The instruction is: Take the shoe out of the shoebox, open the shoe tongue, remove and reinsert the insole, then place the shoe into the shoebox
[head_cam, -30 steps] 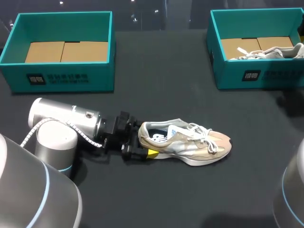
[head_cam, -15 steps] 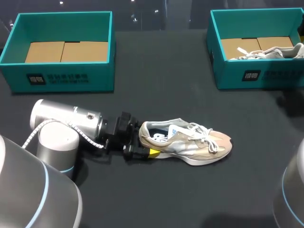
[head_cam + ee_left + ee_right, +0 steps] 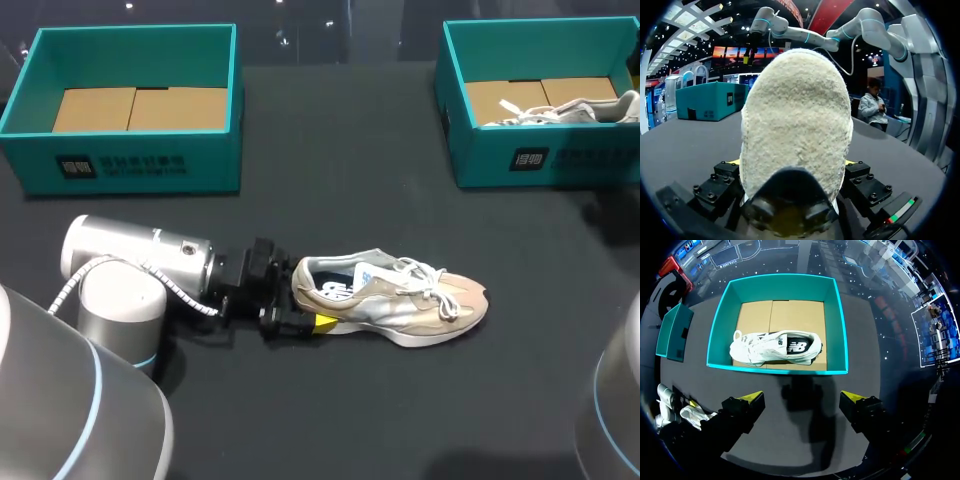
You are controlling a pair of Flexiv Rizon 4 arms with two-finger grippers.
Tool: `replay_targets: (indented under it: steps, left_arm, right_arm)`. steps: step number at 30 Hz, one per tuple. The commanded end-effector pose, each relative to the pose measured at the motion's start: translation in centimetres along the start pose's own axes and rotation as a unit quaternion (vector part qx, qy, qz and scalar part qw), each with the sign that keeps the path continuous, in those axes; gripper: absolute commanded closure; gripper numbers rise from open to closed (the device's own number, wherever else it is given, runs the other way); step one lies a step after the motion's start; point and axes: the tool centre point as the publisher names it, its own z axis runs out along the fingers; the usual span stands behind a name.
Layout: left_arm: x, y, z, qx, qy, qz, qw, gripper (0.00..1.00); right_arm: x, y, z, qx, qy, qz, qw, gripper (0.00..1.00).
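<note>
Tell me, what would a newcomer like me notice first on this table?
A beige shoe lies mid-table with its heel clamped by the left gripper; in the left wrist view that fuzzy heel fills the middle. At the far corners stand two teal boxes: the left shoebox shows only its cardboard floor, and the right shoebox holds a white shoe. The open right gripper is above that one.

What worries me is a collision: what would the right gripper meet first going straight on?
Most likely the bare table just short of the near wall of the shoebox; the open right gripper points down there. Depth is unclear, so the wall could come first.
</note>
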Motion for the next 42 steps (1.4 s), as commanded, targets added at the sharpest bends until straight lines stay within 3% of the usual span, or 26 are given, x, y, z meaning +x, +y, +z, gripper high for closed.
replay_targets:
  steps: [1,17,20,26,31,36,40,42]
  left_arm:
    - [0.1,0.2,0.1,0.0,-0.001,0.0,1.0,1.0]
    - [0.1,0.2,0.1,0.0,-0.001,0.0,1.0,1.0]
    - [0.1,0.2,0.1,0.0,-0.001,0.0,1.0,1.0]
    - [0.1,0.2,0.1,0.0,-0.001,0.0,1.0,1.0]
    - [0.1,0.2,0.1,0.0,-0.001,0.0,1.0,1.0]
    - [0.1,0.2,0.1,0.0,-0.001,0.0,1.0,1.0]
    - [0.1,0.2,0.1,0.0,-0.001,0.0,1.0,1.0]
    - [0.1,0.2,0.1,0.0,-0.001,0.0,1.0,1.0]
  right_arm:
    - [0.0,-0.1,0.0,0.0,-0.001,0.0,1.0,0.0]
    - [0.0,-0.1,0.0,0.0,-0.001,0.0,1.0,0.0]
    - [2.1,-1.1,0.0,0.019,-0.021,0.011,1.0,0.0]
    - [7.0,-5.4,0.0,0.037,-0.022,0.032,0.999,0.0]
    - [11.0,-8.8,-0.5,0.038,0.004,0.042,0.998,0.0]
    - [14.7,-11.9,-1.2,0.033,-0.001,0.05,0.998,0.0]
    - [17.3,-13.2,-2.6,0.033,0.025,0.04,0.998,0.0]
    - [17.4,-13.1,-3.1,0.031,0.025,0.033,0.999,0.0]
